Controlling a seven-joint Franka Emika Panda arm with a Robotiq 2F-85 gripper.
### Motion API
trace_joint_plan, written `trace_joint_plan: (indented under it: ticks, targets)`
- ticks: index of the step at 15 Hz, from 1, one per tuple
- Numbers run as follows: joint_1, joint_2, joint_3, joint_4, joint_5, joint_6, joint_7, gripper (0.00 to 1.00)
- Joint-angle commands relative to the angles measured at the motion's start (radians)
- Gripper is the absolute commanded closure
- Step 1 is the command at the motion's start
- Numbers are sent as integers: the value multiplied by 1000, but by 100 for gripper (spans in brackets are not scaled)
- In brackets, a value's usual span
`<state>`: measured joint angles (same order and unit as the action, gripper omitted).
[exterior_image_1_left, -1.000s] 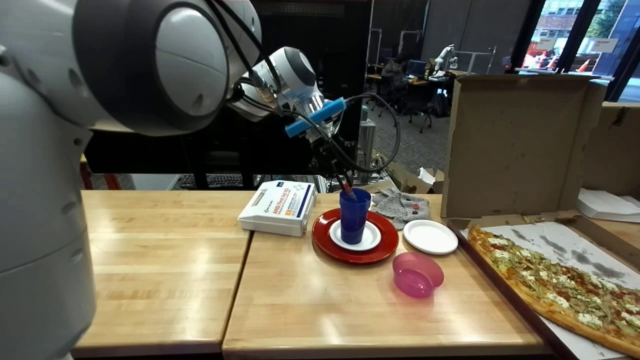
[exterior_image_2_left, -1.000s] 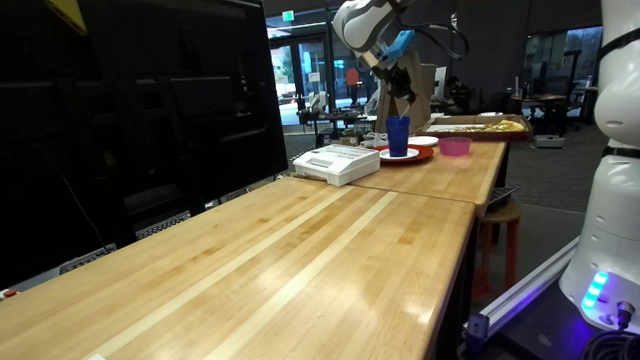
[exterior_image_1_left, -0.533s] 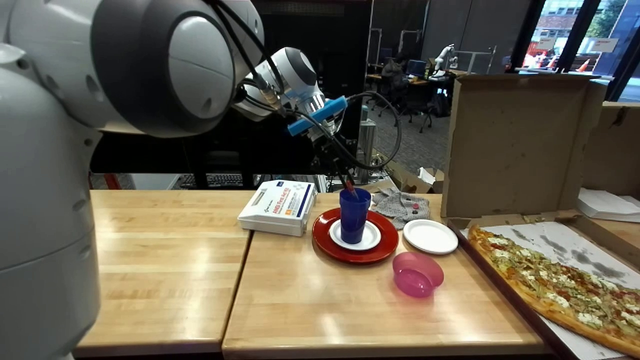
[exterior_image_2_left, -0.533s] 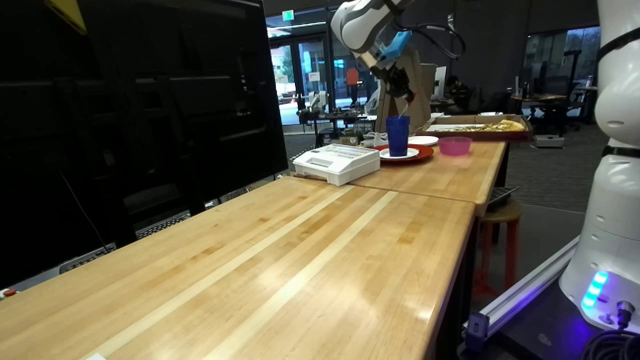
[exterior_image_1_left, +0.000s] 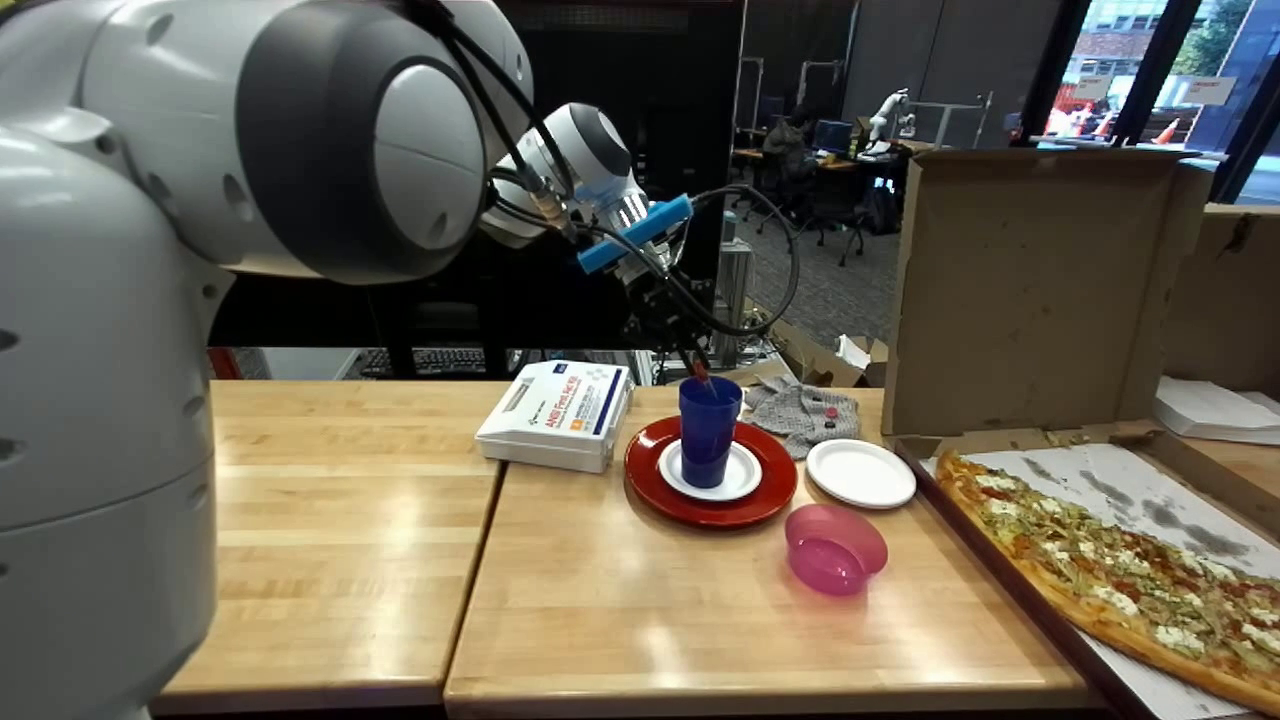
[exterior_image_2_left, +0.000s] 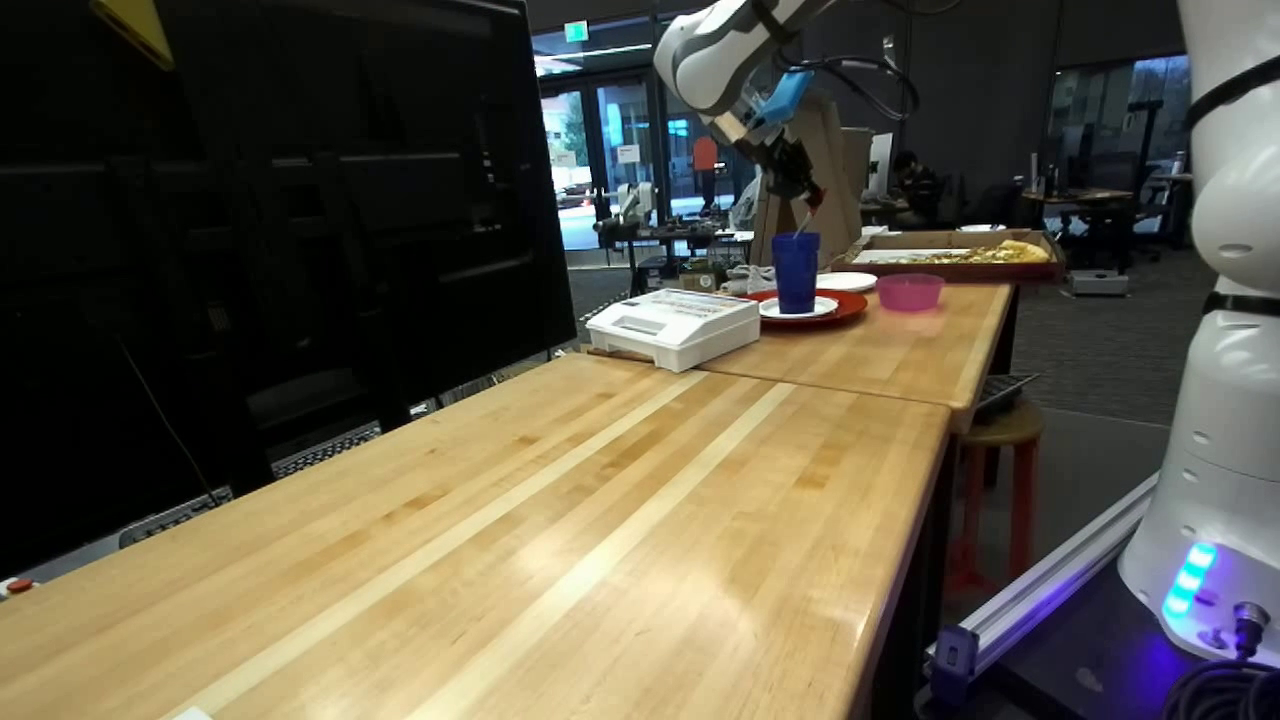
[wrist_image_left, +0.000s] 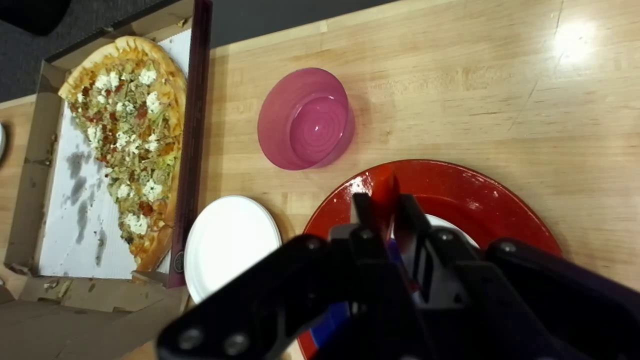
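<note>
Pinches thin red-ended stick (wrist_image_left: 386, 189) w/ tool (wrist_image_left: 385, 206) nearly closed just above blue cup (exterior_image_1_left: 708, 440), but could tip cup if moved sideways w/ low end prob. inside rim.

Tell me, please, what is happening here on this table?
A robot gripper is closed on a thin stick with a red top, which points down into the mouth of a blue cup. The cup stands upright on a small white plate, which lies on a red plate. A pink bowl stands nearby.
</note>
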<state>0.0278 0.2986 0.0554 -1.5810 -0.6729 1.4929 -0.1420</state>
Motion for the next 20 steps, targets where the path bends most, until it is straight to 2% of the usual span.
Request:
trace_joint_plan:
  ticks: [1, 20]
  targets:
    - [23, 29, -12, 47, -24, -38, -27, 96]
    - [29, 134, -23, 133, -25, -85, -59, 96]
